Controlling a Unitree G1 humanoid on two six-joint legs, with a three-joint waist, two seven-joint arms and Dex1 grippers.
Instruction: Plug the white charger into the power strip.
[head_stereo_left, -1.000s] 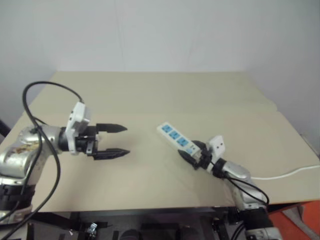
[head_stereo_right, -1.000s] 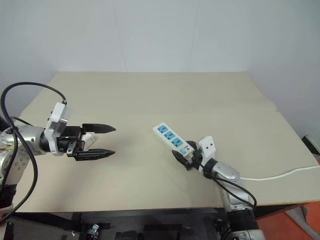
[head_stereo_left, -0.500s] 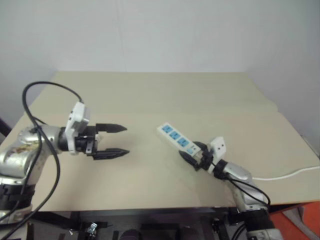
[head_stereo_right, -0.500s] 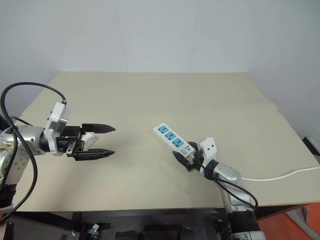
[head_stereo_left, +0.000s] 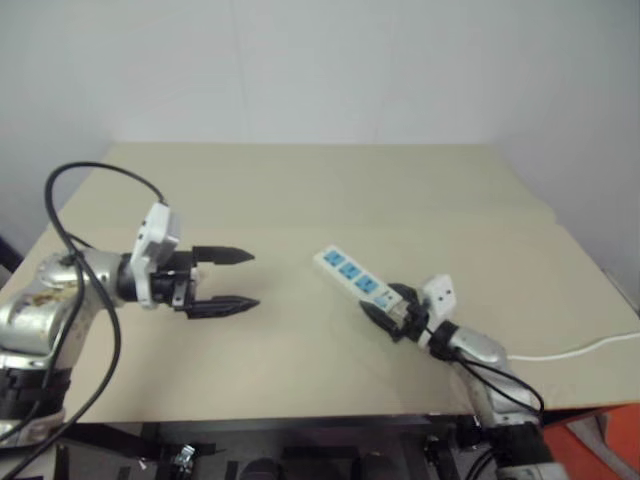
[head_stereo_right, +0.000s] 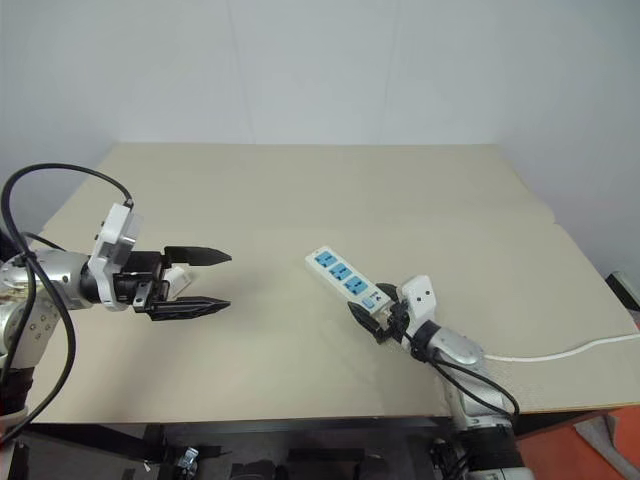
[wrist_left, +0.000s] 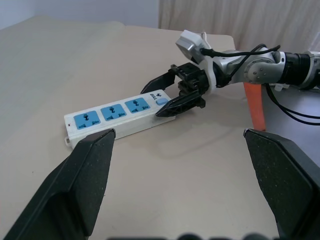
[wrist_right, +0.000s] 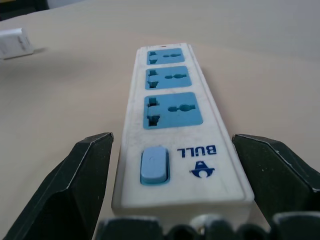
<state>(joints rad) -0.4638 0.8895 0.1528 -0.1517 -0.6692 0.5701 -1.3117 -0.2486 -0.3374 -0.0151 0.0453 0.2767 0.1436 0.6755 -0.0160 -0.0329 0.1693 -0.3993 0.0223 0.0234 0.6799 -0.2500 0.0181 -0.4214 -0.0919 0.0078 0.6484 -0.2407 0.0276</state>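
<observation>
Nothing on the bench has shifted since a second ago: long narrow white plastic power strip with three blue sockets and a blue switch sits in the same spot, and both arms look parked, right one drifting a hair at most.

Strip lies diagonally on the beige bench top, right of centre, nearer the front edge than the back. Its switch end points at the front right corner. White cord runs off over the right edge.

Right gripper is low at the strip's switch end, black fingers spread wide, one on each side of that end. Right wrist view shows a gap between only the left finger and the strip's side, so no grip. Can't tell whether the strip's end touches the palm.

Left gripper hovers over the left part of the bench, pointing across towards the strip, well apart from it. Fingers wide apart, nothing between them.

Small white boxy plastic charger lies on the bench beyond the strip's far end, seen in the right wrist view. Not plugged in; all three sockets are bare.
</observation>
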